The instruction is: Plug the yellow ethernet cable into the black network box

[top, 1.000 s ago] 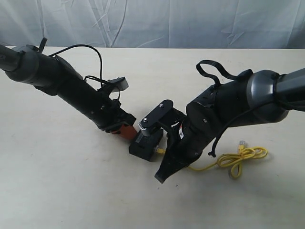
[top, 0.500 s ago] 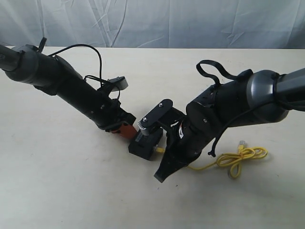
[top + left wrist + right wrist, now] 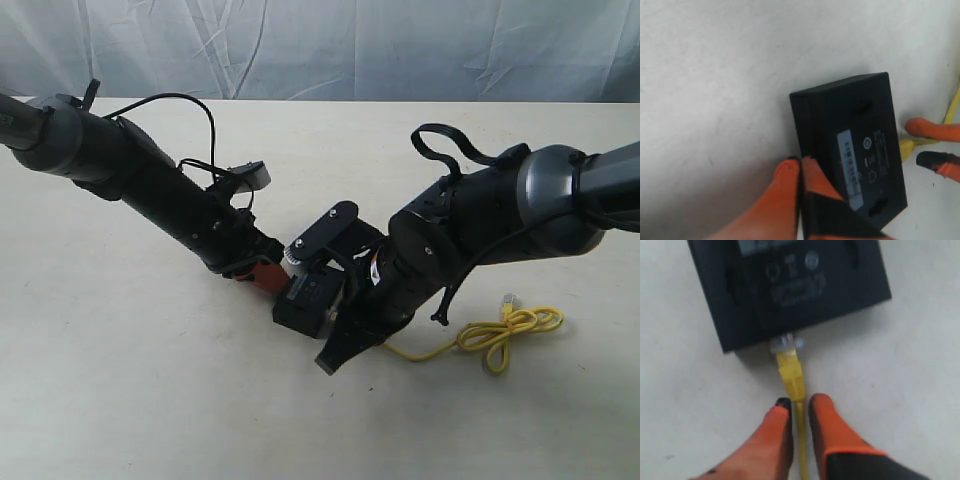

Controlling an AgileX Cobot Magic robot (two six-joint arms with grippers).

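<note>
The black network box (image 3: 308, 300) lies flat at mid-table, white label strip up (image 3: 850, 170). My left gripper (image 3: 800, 161) is shut, its orange fingertips pressed against the box's side edge with nothing between them. My right gripper (image 3: 798, 404) is slightly open around the yellow ethernet cable (image 3: 800, 440) just behind its plug. The clear plug tip (image 3: 786, 343) sits against the box's side (image 3: 755, 340); I cannot tell how deep it is. The cable's knotted loop (image 3: 505, 332) lies on the table to the right, its other plug (image 3: 508, 300) free.
Both black arms meet over the box, the left arm (image 3: 150, 185) coming from the upper left and the right arm (image 3: 480, 230) from the right. A wrinkled pale backdrop (image 3: 320, 45) runs along the beige table's far edge (image 3: 320, 100).
My right gripper has pushed a little left toward the box, sliding along the cable. The box shifted slightly. The left arm has held still.
</note>
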